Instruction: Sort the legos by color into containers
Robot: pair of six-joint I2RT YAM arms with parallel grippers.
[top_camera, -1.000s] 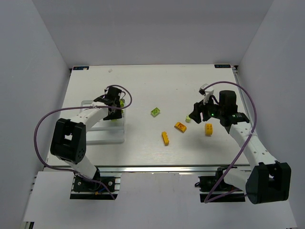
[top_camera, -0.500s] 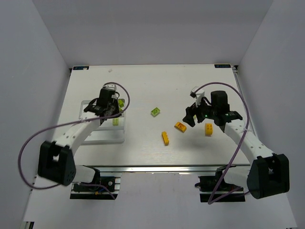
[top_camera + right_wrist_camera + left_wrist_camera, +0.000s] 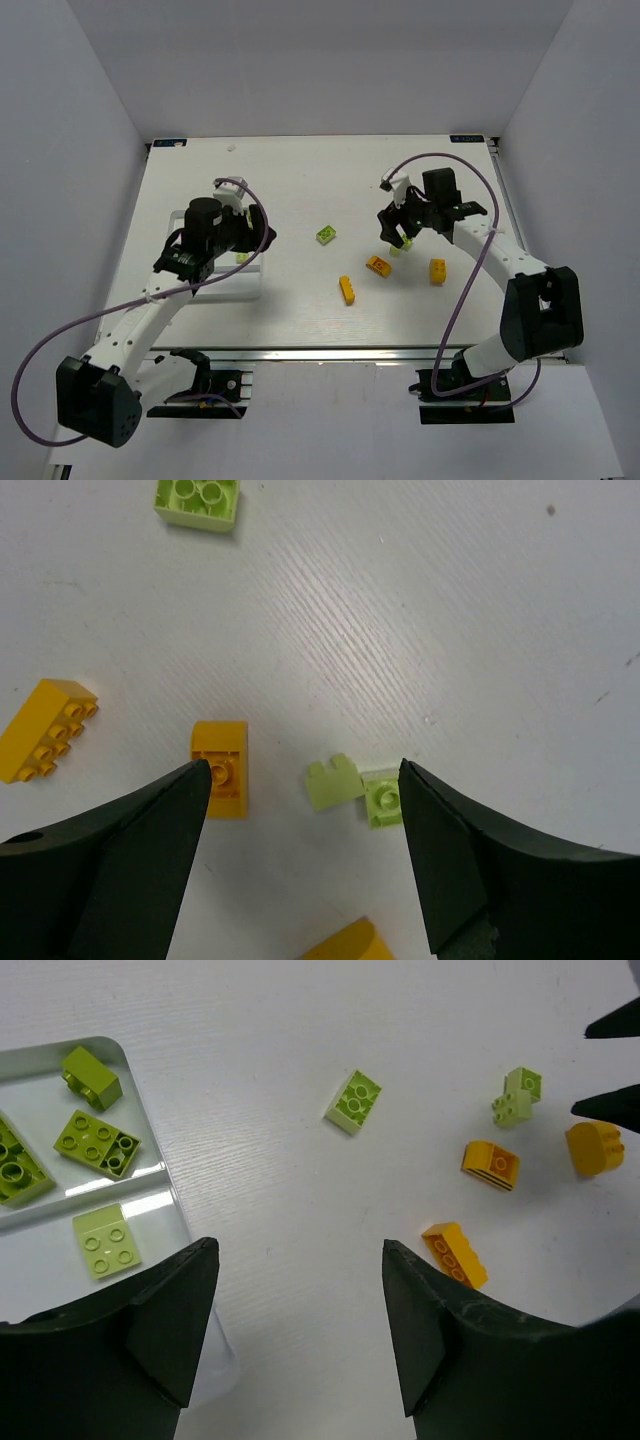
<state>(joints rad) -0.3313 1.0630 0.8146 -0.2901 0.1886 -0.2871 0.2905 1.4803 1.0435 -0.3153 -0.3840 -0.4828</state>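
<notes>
The left gripper point(image 3: 298, 1260) hangs over the white table point(image 3: 260, 1020), its two dark fingers point(image 3: 170, 1310) spread apart with only bare surface between them. At upper left lies the white tray point(image 3: 35, 1080), holding four green bricks: a small olive brick point(image 3: 90, 1075), a square brick point(image 3: 98, 1143) with a dark patch, a third brick point(image 3: 10, 1165) cut by the frame edge, and a pale square brick point(image 3: 105, 1243) nearest the left finger. Out on the table are six loose pieces: a lime brick point(image 3: 352, 1101), two touching green bricks point(image 3: 516, 1097), an orange brick point(image 3: 490, 1164), a yellow brick point(image 3: 454, 1254) just beside the right finger, and a rounded yellow piece point(image 3: 594, 1148) near two dark tips point(image 3: 608, 1110) at the right edge.
</notes>
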